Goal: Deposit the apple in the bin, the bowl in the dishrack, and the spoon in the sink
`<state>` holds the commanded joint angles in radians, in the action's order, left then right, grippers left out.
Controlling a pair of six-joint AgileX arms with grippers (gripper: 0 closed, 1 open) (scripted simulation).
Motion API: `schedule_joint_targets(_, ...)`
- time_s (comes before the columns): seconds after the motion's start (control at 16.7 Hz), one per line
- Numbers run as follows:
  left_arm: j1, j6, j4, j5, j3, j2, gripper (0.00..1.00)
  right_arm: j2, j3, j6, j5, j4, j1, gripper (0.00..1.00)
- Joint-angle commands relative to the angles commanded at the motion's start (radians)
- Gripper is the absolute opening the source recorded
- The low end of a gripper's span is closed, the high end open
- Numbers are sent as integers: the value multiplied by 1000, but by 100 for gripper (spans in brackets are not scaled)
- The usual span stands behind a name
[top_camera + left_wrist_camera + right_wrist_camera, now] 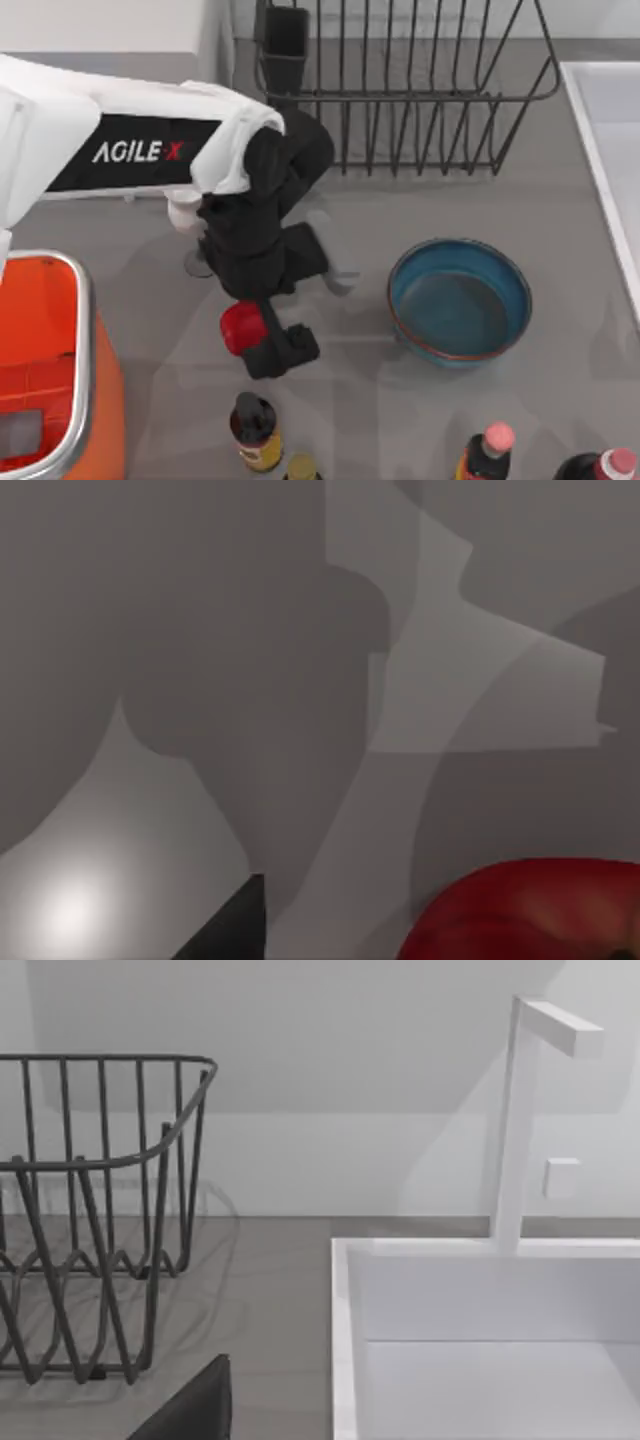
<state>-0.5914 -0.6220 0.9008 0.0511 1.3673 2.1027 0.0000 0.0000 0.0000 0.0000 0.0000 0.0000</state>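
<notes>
A: The left gripper sits low over the worktop toward its front-left part, fingers pointed at the front edge. The apple lies right against its left side, touching or nearly so. One dark finger shows on the far side of it.

B: Is it clamped on the apple?

A: I cannot tell. In the left wrist view the apple is close and off to one side of a dark fingertip, with bare worktop between them, but the pinch itself is hidden.

B: And what the move turns on?

A: The bin stands at the worktop's front-left corner, directly left of the apple and near it. So my judgement is a lift and a short carry leftward over the silver rim. The left arm is plainly the nearer one.

B: The rest?

A: The bowl sits upright right of centre, well apart from the gripper. The dishrack is along the back edge, and the sink is at the right edge. The right wrist view looks at the dishrack and sink.
</notes>
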Motion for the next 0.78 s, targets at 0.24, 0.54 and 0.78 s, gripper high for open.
schedule_joint_targets(0.24,0,0,0,0,0,0,70,0,0,0,0,0,0,100)
schedule_joint_targets(0.54,0,0,0,0,0,0,32,0,0,0,0,0,0,100)
schedule_joint_targets(0.78,0,0,0,0,0,0,2,0,0,0,0,0,0,100)
